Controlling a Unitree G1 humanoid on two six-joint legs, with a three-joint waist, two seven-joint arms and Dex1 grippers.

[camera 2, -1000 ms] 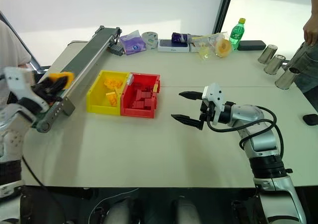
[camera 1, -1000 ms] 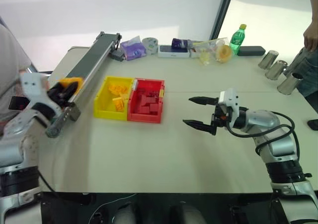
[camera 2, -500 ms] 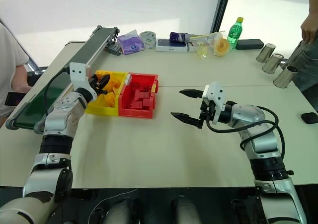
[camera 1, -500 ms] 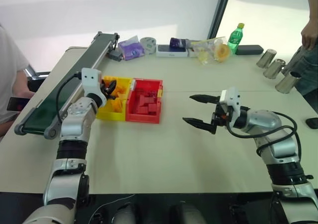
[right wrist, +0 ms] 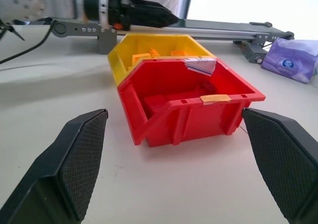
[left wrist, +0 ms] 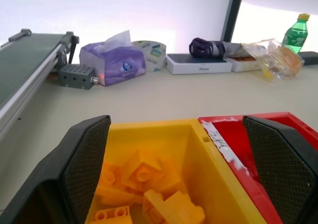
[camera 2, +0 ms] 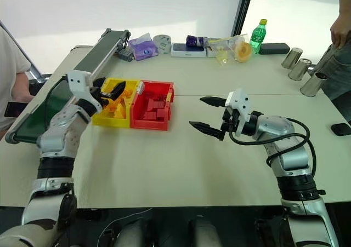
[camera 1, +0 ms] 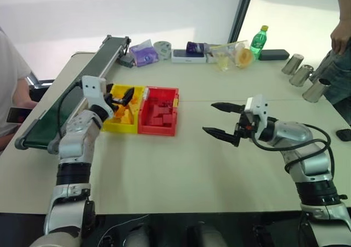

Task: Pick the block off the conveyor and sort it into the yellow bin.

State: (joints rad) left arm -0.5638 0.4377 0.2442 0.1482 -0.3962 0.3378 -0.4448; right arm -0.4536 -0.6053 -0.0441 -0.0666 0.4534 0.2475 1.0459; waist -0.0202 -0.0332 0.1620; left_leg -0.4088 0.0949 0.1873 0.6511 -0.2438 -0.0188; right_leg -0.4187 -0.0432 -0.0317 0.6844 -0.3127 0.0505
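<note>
Left end effector hangs over the yellow bin, fingers spread and empty. The block apparently lies among the yellow bricks inside; which one, unclear. Right end effector, spread, waits above the tabletop.

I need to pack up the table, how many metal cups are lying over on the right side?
3, lying on their sides at the table's far right edge: one farthest back, one in the middle, one nearest, beside a person. More may be hidden past the frame.
</note>
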